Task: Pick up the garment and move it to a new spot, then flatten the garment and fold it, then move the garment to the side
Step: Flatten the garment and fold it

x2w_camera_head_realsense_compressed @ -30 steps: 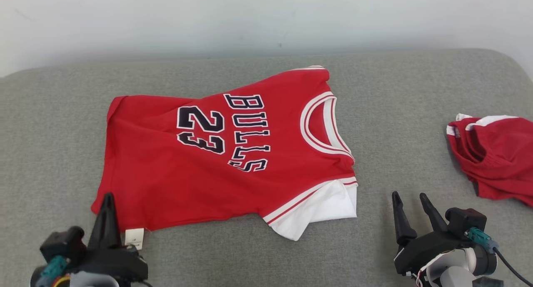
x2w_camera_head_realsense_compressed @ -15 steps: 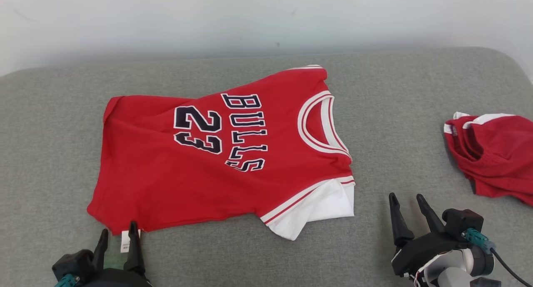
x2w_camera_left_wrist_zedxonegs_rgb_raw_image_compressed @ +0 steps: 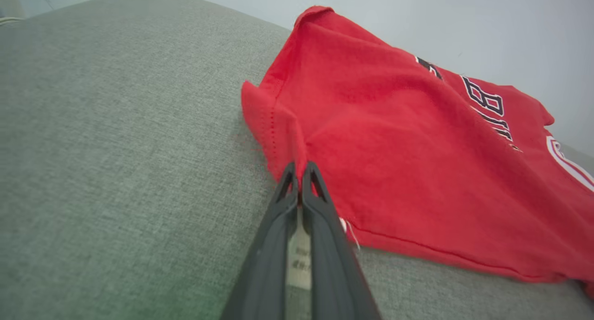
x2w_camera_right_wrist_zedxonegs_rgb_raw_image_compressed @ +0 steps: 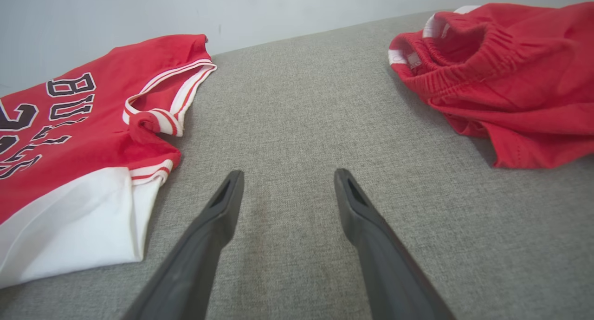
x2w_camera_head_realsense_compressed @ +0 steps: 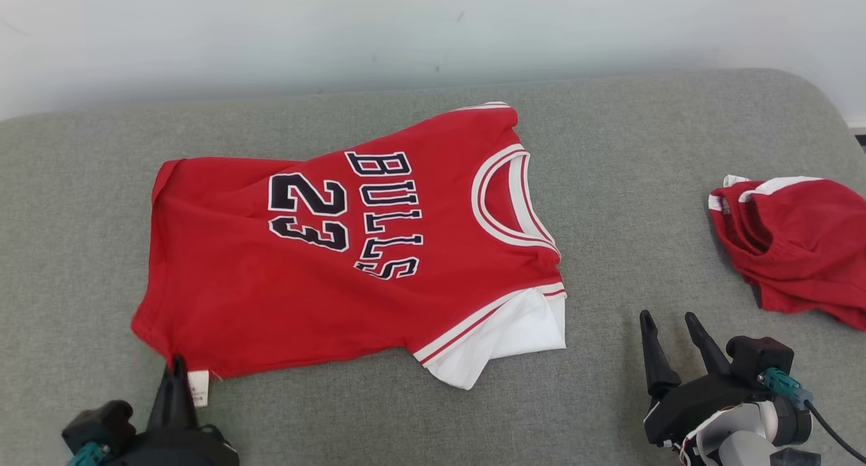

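The garment (x2w_camera_head_realsense_compressed: 338, 249) is a red "BULLS 23" jersey with white trim, spread on the grey cushion with its neck toward the right. My left gripper (x2w_camera_head_realsense_compressed: 177, 368) sits at its near left hem corner. In the left wrist view its fingers (x2w_camera_left_wrist_zedxonegs_rgb_raw_image_compressed: 300, 169) are pressed together on that corner of the jersey (x2w_camera_left_wrist_zedxonegs_rgb_raw_image_compressed: 394, 148), with the white label (x2w_camera_left_wrist_zedxonegs_rgb_raw_image_compressed: 298, 259) loose behind them. My right gripper (x2w_camera_head_realsense_compressed: 670, 324) stands open over bare cushion, right of the white sleeve. The right wrist view shows its open fingers (x2w_camera_right_wrist_zedxonegs_rgb_raw_image_compressed: 287, 178) apart from the jersey (x2w_camera_right_wrist_zedxonegs_rgb_raw_image_compressed: 69, 139).
A second red piece, crumpled shorts (x2w_camera_head_realsense_compressed: 791, 243) with an elastic waist (x2w_camera_right_wrist_zedxonegs_rgb_raw_image_compressed: 506, 78), lies at the right edge. The grey cushion (x2w_camera_head_realsense_compressed: 643, 182) has bare room between the two red items. A pale wall runs behind.
My left gripper opened around the near left hem corner and has closed on it. The head camera shifted slightly. The right gripper has kept its place and stays open.
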You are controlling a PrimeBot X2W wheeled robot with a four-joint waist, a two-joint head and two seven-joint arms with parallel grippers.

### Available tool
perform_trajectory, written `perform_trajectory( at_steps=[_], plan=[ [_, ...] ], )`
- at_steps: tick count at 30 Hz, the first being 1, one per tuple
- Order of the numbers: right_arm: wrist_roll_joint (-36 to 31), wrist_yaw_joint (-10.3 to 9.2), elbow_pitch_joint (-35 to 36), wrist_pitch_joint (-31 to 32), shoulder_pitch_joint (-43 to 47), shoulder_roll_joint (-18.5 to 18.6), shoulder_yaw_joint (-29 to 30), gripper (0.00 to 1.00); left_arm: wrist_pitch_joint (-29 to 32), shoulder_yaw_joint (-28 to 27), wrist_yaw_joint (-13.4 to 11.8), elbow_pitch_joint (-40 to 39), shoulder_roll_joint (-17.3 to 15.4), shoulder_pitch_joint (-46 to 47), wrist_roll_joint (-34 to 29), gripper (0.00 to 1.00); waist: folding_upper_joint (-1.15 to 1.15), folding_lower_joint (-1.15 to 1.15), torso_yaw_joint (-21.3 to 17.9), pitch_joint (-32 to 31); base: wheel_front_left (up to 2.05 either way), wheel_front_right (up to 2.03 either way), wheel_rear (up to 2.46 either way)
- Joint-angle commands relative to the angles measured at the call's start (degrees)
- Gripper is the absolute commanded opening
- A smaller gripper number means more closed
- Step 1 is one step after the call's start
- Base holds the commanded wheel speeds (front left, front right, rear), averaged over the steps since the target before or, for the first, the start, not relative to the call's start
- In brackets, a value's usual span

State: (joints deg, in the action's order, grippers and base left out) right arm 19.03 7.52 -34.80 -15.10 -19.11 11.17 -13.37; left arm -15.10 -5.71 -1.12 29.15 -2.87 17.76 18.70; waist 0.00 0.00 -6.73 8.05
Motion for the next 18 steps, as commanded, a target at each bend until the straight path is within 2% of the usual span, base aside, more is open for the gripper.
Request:
perform_trajectory(
  at_steps=[1, 5, 9, 13, 18],
  plan=[
    [-0.49, -0.07, -0.16, -0.01, 0.49, 0.18, 0.01, 1.00, -0.07, -0.52, -0.05, -1.01, -0.05, -0.07, -1.04, 0.00, 0.00, 0.00, 0.17, -0.28, 0.00, 0.00, 0.00],
    [-0.62, -0.07, -0.22, -0.01, 0.75, -0.27, 0.03, 1.00, -0.07, 1.49, 0.38, -5.54, -0.02, -1.35, -9.03, 0.00, 0.00, 0.00, 0.42, -0.91, 0.00, 0.00, 0.00],
    [-0.69, -0.07, -0.45, -0.01, 0.94, -0.87, -0.26, 1.00, -0.07, 7.01, 1.93, -5.19, -0.22, -0.53, -16.76, 0.00, 0.00, 0.00, 0.32, -1.28, 0.00, 0.00, 0.00],
    [-0.31, -0.07, -0.50, -0.01, 0.65, -1.11, -0.82, 1.00, -0.07, 12.07, 3.34, -2.27, -0.49, 3.06, -20.70, 0.00, 0.00, 0.00, -0.75, -0.86, 0.00, 0.00, 0.00],
    [0.05, -0.07, -0.64, -0.01, 0.35, -0.88, -0.76, 1.00, -0.07, 15.75, 3.91, 1.25, -0.45, 5.94, -22.07, 0.00, 0.00, 0.00, -2.08, -0.20, 0.00, 0.00, 0.00]
  ],
)
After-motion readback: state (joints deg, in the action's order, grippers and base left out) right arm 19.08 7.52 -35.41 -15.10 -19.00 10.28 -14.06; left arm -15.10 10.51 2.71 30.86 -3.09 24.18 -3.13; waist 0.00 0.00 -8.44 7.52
